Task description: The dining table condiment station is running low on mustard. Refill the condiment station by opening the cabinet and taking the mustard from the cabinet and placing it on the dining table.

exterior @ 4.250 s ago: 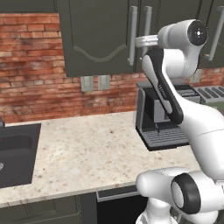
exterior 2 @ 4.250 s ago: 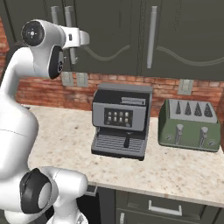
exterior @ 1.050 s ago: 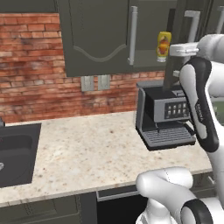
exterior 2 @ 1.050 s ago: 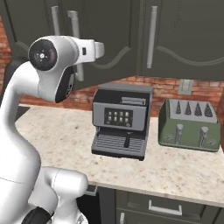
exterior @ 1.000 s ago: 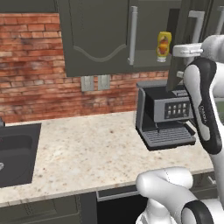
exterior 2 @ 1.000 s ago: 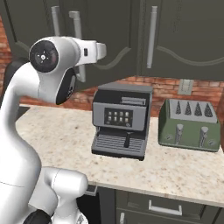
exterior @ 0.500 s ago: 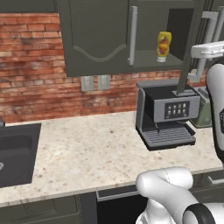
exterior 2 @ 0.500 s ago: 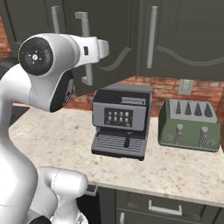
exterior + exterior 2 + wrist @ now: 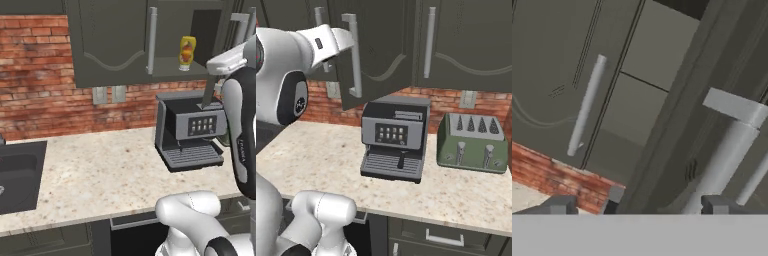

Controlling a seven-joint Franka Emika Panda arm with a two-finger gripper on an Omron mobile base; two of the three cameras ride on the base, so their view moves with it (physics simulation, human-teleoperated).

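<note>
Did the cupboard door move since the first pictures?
Yes. The cabinet door was shut; now it swings out over the coffee machine, showing the mustard.

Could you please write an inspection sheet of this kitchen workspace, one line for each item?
Surface: the speckled counter carries a coffee machine and a green toaster.
Job's things: the cabinet door stands swung open; the mustard bottle stands upright on the shelf inside.
Clutter: nothing seen beyond the two appliances.
Grippers: the gripper is open, with the door's silver handle just ahead of its fingers, not clamped.
Cables: nothing seen.
Surroundings: brick wall with an outlet plate, a dark sink at the left, drawers below the counter.
</note>
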